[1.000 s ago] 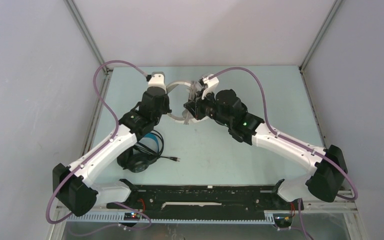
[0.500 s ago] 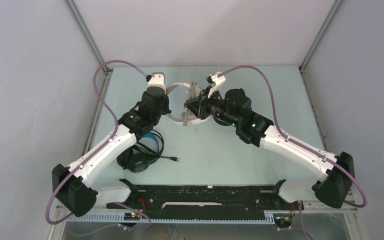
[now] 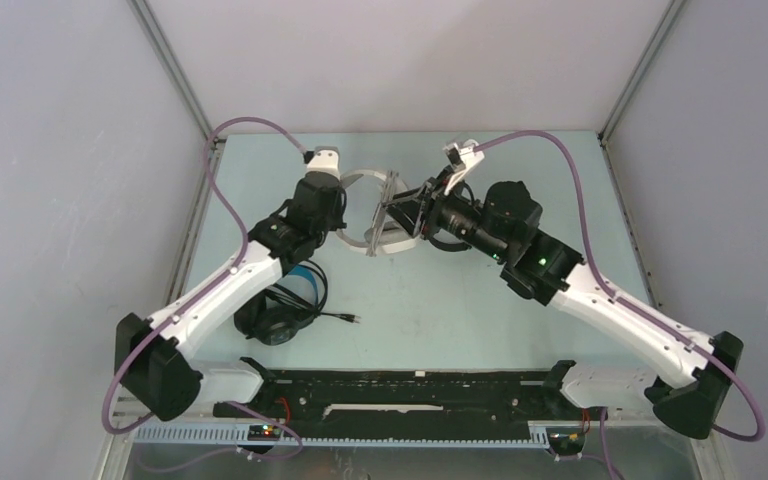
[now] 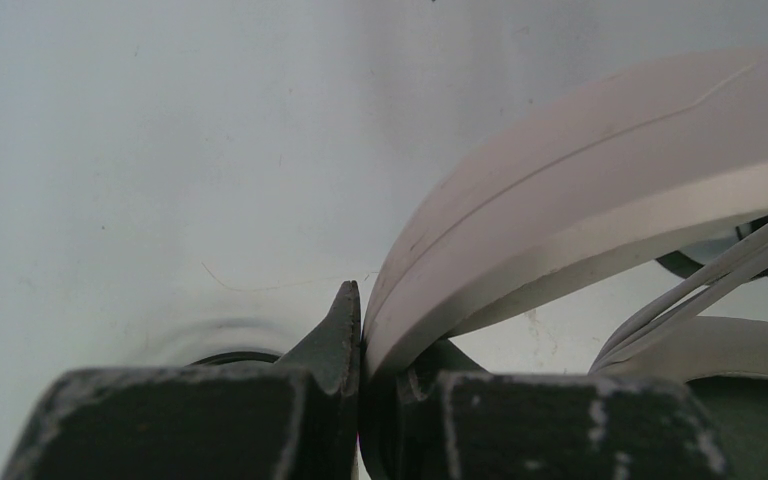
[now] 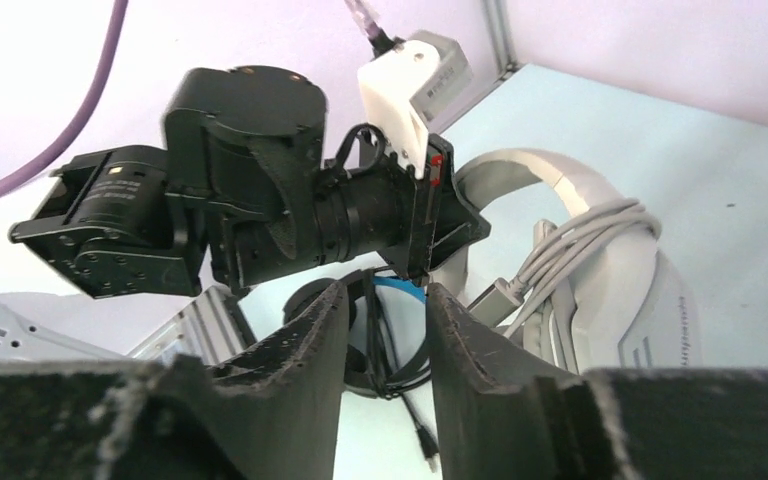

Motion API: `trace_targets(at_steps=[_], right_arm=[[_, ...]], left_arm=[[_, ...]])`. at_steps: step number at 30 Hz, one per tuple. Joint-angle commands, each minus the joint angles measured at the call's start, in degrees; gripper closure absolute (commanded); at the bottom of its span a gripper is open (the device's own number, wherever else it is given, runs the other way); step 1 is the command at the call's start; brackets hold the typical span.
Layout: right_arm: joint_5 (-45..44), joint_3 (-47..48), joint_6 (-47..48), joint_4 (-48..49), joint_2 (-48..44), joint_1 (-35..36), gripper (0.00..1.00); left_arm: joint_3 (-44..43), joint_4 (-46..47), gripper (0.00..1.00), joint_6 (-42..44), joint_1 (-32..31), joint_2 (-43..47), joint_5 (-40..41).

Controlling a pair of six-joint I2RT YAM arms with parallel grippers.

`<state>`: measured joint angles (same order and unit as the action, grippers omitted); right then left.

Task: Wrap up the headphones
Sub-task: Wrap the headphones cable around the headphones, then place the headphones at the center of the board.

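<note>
The white headphones point(image 3: 372, 208) are held up over the back middle of the table, their grey cable point(image 5: 580, 240) wound in several loops round the headband and its plug point(image 5: 495, 300) hanging free. My left gripper point(image 3: 337, 226) is shut on the white headband point(image 4: 580, 200); it also shows in the left wrist view point(image 4: 360, 322). My right gripper point(image 5: 385, 310) is open and empty, just right of the white headphones point(image 5: 650, 300); it also shows in the top view point(image 3: 394, 218). The black headphones with the blue headband point(image 3: 285, 300) lie under my left arm. The thin black on-ear pair shows partly under my right gripper.
The black pair's cord and plug point(image 3: 352, 319) trail right over the table. The enclosure's walls and frame posts point(image 3: 175, 70) stand close on the left, back and right. A black rail point(image 3: 410, 385) runs along the near edge.
My right arm has swung its elbow out to the right and turned its wrist, the gripper drawing back a little from the white headphones. My left gripper keeps its hold on the headband.
</note>
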<state>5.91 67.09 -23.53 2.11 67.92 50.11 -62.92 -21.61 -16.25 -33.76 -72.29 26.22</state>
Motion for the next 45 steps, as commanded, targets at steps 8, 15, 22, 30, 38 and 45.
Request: trace_targets(at_steps=[8, 15, 22, 30, 38, 45], right_arm=[[-9.91, -1.68, 7.35, -5.4, 0.4, -2.45, 0.61], [-9.51, -1.63, 8.27, -3.69, 6.46, -4.23, 0.65], [-6.56, -1.63, 7.6, -3.06, 13.29, -6.07, 0.7], [-7.31, -1.59, 7.39, -2.75, 17.84, -6.1, 0.71], [-9.23, -1.67, 7.3, -4.06, 23.14, -6.23, 0.74], [-10.4, -1.69, 6.94, -4.29, 29.0, -6.21, 0.77]], left_arm=[[-7.63, 0.62, 1.0, 0.47, 0.49, -10.02, -8.55], [-10.26, -1.19, 1.0, 2.5, 1.34, -16.52, -10.56], [-13.67, -3.48, 1.0, 2.87, 2.91, -21.52, -15.41], [-15.29, -4.89, 1.0, 3.5, 3.41, -24.49, -15.85], [-16.76, -6.17, 0.98, 3.35, 4.13, -26.91, -17.34], [-20.15, -9.52, 0.94, 3.51, 4.56, -29.97, -19.83]])
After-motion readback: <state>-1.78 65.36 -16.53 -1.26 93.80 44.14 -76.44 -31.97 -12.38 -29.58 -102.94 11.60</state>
